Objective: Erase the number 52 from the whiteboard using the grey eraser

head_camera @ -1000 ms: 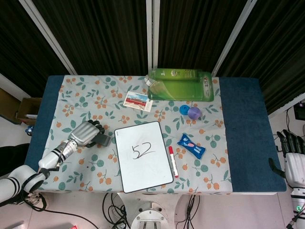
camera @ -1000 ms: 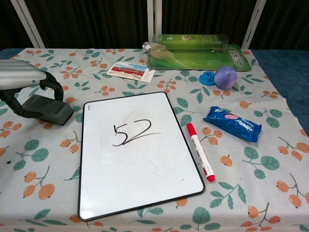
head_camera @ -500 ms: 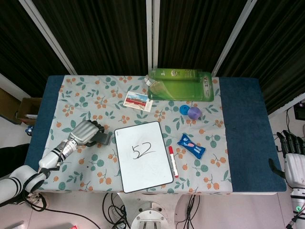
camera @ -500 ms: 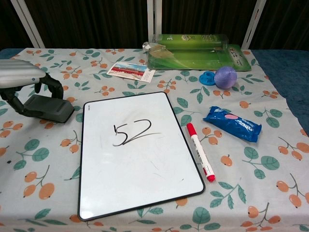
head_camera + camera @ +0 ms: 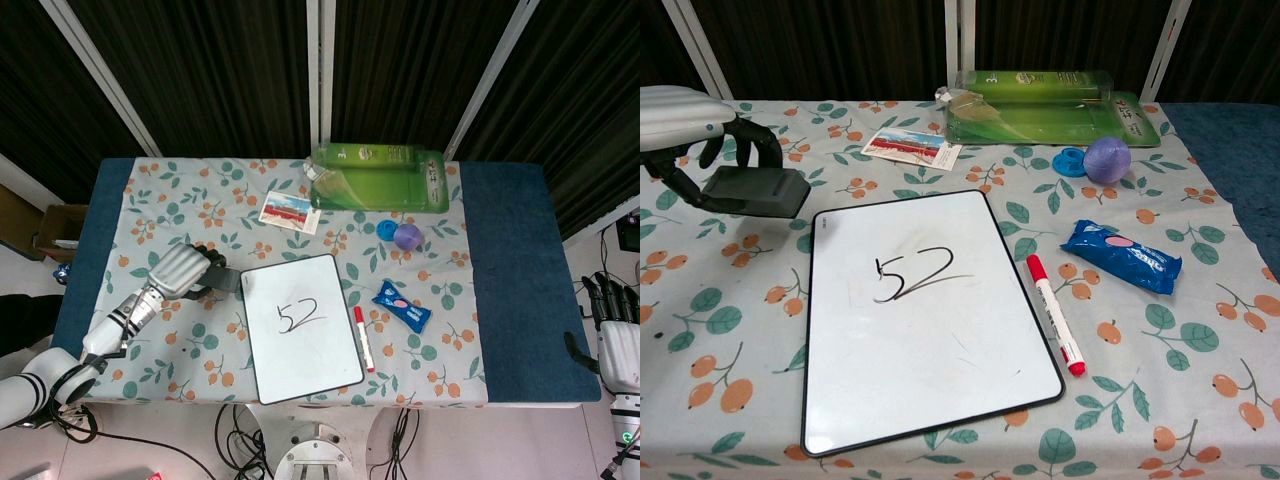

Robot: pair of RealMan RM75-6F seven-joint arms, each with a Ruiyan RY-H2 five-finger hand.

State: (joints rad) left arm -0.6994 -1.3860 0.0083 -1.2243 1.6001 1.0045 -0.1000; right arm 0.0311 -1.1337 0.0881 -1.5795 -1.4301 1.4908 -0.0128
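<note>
Floral tablecloth (image 5: 940, 455) | left hand (image 5: 182, 270) holds grey eraser (image 5: 755, 191) | whiteboard (image 5: 930, 330) shows 52

We see the whole tabletop (image 5: 510, 260) from high overhead in the head view, looking steeply down. Our chest view sits low and close at the near edge, facing forward. Both views share the whiteboard (image 5: 300, 325) (image 5: 930, 315).
</note>
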